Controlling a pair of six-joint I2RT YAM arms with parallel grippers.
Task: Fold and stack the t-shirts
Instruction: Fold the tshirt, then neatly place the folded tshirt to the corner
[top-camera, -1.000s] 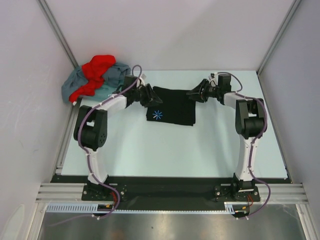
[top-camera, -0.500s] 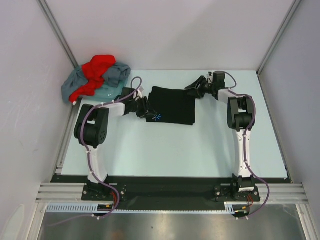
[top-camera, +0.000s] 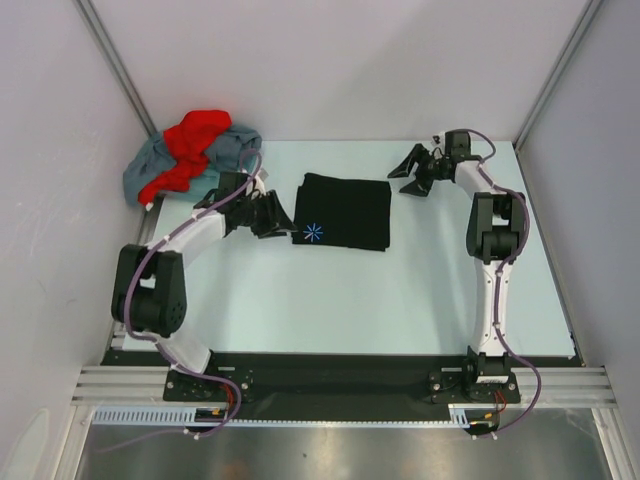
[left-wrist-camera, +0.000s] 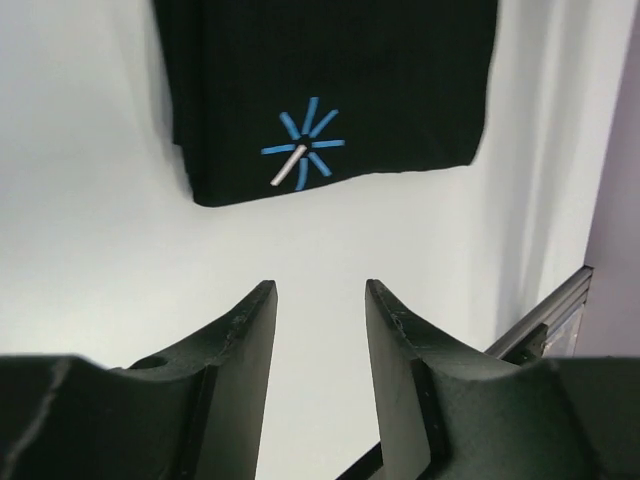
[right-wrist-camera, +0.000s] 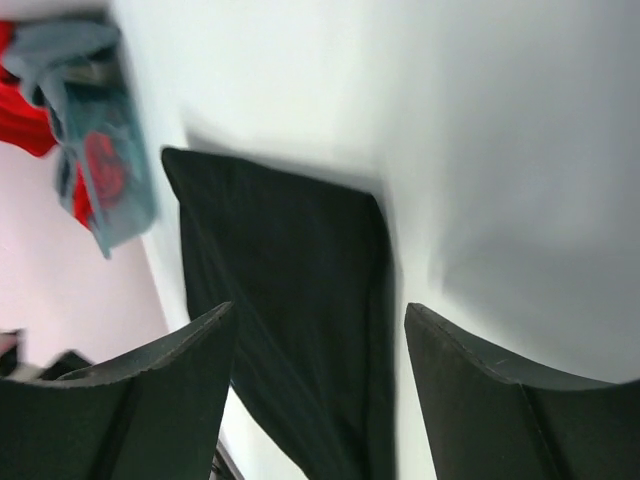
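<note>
The black shirt (top-camera: 343, 212) lies folded flat in the far middle of the worktop (top-camera: 330, 290). The left gripper (top-camera: 274, 216) is just left of it, released and empty. The right gripper (top-camera: 411, 174), near its far right corner, is also released. The red shirt (top-camera: 196, 138) and the grey-blue shirt (top-camera: 150, 170) are heaped in the far left corner.
</note>
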